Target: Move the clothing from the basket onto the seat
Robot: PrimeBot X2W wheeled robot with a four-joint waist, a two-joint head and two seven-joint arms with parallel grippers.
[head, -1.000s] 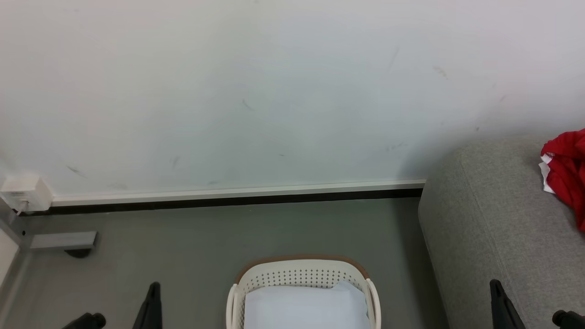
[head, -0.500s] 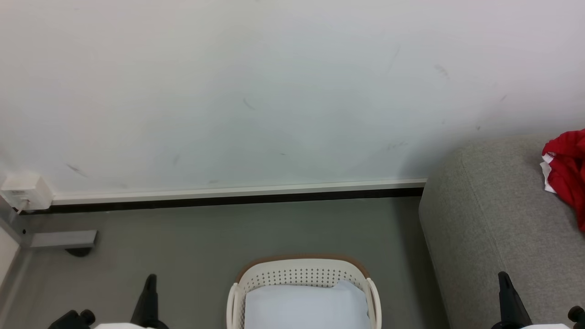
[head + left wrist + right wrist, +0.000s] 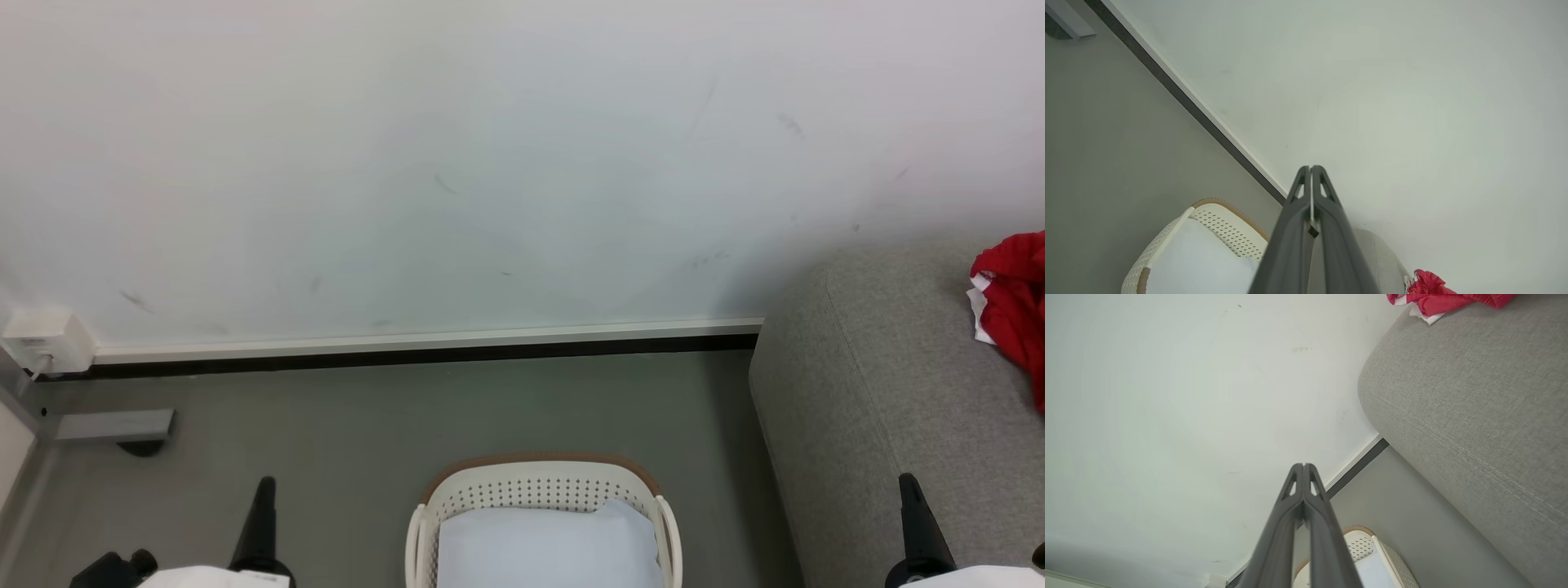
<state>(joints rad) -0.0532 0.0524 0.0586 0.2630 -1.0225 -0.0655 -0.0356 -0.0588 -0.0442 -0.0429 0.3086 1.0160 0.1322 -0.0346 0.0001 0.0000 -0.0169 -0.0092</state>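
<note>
Left pincer (image 3: 265, 483) higher, jaws together

A scuffed white wall (image 3: 490, 163) meets a grey floor (image 3: 367, 416) along a pale skirting (image 3: 408, 336); a white box (image 3: 45, 339) sits low left.

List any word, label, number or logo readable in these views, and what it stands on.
No text can be read.
A faint mark on the wall box is too small to read.
The parts in view of the jersey and the basket bear no lettering.
</note>
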